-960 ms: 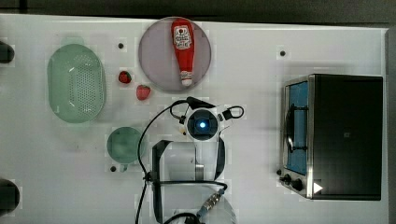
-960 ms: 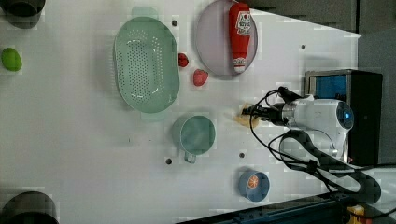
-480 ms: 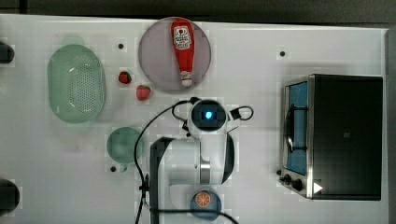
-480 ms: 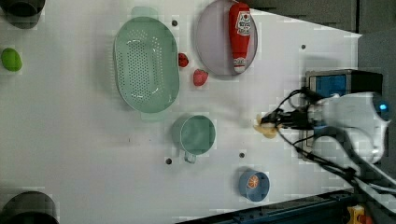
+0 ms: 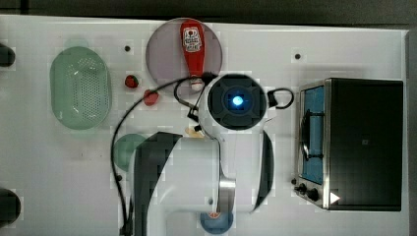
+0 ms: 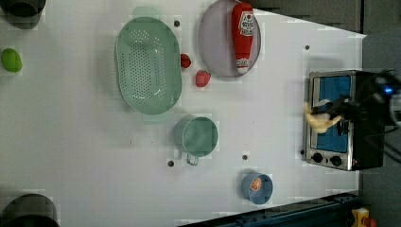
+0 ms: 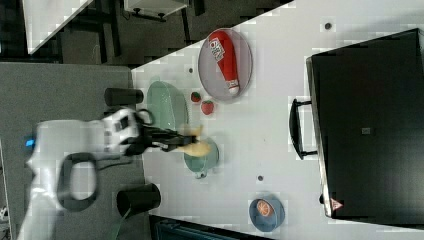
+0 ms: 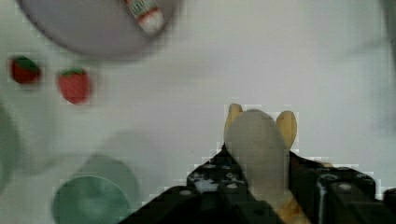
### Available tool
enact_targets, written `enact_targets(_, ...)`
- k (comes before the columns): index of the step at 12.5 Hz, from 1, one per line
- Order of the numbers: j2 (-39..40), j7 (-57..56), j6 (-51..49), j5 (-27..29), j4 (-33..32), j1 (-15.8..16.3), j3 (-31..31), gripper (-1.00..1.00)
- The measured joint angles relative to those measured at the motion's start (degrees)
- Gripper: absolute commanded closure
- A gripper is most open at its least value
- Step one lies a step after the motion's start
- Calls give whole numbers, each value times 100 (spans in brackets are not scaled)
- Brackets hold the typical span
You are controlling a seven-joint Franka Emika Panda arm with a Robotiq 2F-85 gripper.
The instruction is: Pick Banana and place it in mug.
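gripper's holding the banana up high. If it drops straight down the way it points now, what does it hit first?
Probably bare table, though depth is unclear. In the wrist view the gripper grips the banana over open white surface, with the mug off to one side, not beneath it.

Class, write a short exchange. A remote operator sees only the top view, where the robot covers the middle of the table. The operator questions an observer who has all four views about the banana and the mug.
Operator: My top view is blocked in the middle. Is the fruit gripped?
Observer: Yes. In the wrist view the gripper is shut on the banana, with a dark finger on either side of it.
Operator: And the container it goes into, is anything in it?
Observer: No. The left view shows the whole mug, upright on the table, with nothing inside.
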Motion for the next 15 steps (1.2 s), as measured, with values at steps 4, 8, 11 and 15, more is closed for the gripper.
enact_targets(4, -363, 513, -291, 491, 257, -30, 447, 28)
enact_targets(8, -37, 1941, -116, 531, 78, 192, 1198, 28)
enact_targets(11, 219, 2917, 512, 573, -313, 401, 1885, 28)
enact_targets(15, 997, 3533, 2200, 522, -974, 583, 2418, 28)
